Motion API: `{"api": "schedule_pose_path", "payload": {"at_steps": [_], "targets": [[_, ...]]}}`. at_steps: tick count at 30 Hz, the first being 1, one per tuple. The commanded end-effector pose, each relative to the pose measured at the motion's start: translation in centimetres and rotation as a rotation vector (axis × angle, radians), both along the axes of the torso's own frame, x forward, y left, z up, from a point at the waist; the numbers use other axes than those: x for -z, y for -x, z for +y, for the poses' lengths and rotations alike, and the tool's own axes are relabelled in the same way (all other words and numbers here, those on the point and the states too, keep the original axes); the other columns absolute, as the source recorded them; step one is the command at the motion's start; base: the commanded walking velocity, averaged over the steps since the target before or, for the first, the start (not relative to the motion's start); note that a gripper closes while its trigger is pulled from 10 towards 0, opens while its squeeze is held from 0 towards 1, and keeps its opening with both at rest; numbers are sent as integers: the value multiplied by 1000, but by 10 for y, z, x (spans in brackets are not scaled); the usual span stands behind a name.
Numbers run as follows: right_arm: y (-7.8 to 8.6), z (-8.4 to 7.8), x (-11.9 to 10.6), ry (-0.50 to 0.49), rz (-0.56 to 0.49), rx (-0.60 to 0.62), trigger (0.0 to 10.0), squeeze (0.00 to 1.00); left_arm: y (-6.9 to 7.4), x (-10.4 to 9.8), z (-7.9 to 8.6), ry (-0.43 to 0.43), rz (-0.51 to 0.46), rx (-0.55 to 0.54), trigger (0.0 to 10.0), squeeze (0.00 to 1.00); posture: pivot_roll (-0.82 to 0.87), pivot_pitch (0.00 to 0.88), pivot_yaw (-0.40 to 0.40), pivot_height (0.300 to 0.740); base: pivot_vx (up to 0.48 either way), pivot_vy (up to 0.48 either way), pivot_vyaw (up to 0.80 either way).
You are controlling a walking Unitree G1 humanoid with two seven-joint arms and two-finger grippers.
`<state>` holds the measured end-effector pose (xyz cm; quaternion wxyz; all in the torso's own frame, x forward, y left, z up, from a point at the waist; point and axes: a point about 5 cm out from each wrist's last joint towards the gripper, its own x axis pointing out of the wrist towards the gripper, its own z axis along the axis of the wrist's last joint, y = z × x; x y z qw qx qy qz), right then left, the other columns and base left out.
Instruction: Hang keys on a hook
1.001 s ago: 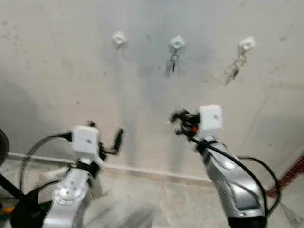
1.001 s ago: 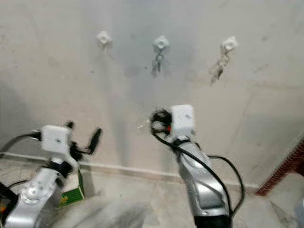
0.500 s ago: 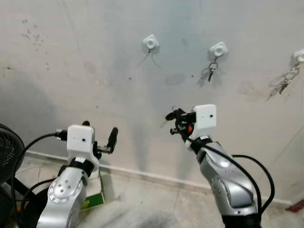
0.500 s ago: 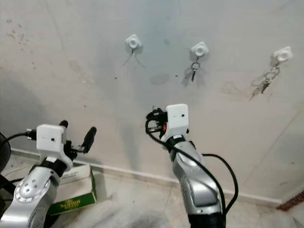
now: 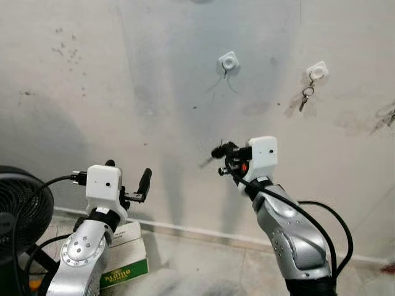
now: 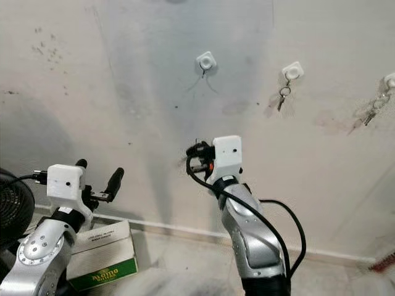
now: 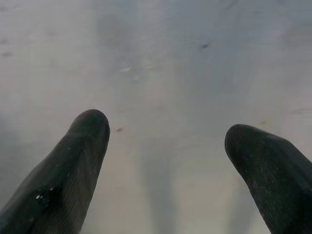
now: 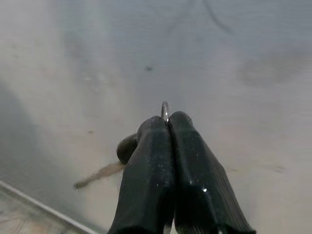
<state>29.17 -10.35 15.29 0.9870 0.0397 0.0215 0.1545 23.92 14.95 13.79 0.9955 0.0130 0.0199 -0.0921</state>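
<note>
Keys (image 8: 127, 156) are in my right gripper (image 8: 168, 119), pinched between both fingers pressed together. The ring pokes out just past the fingertips and one key blade hangs out to the side below them. Holding by the ring end makes sense: the loop stays free to drop over a peg. I think there's only one key on it, but the blade is blurred, so not sure.

Target looks like the empty hook (image 5: 228, 61), a white square pad on the wall (image 5: 92, 80), above the right gripper (image 5: 223, 160) and slightly to its right, well apart. The gripper points at bare wall below it, so the ring isn't near the peg yet.

Next hook along (image 5: 316, 70) is further to the right and already carries a key (image 5: 303, 97) (so that one's taken). More keys (image 6: 373, 111) hang from another hook (image 6: 389, 80) at the far right edge of the right eye view.

Left gripper (image 5: 126, 179) is raised at my left, lower than the right one, fingers spread wide apart and holding nothing, facing blank wall. Seems parked, no role in this.

Below the left arm: a green and white box (image 5: 123, 259) on the floor, black fan (image 5: 18, 203) further left.

My read: carry phase, keys secured, lift up toward the empty hook not yet done.
</note>
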Motion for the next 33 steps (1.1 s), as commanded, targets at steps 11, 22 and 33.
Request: {"api": "schedule_pose_path", "payload": {"at_steps": [11, 22, 33], "targets": [[-3, 3, -8, -5, -39, -8, 10000, 0, -1, -5, 3, -16, -39, 13, 10000, 0, 149, 0, 11, 740, 0, 0, 0], [-3, 3, -9, -1, -44, -8, 10000, 0, 0, -4, 1, -9, -39, 20, 10000, 0, 143, 0, 9, 740, 221, 0, 0], [-3, 4, -10, -1, -45, -10, 10000, 0, 0, -4, 0, -6, -37, 27, 10000, 0, 143, 0, 10, 740, 308, 0, 0]]}}
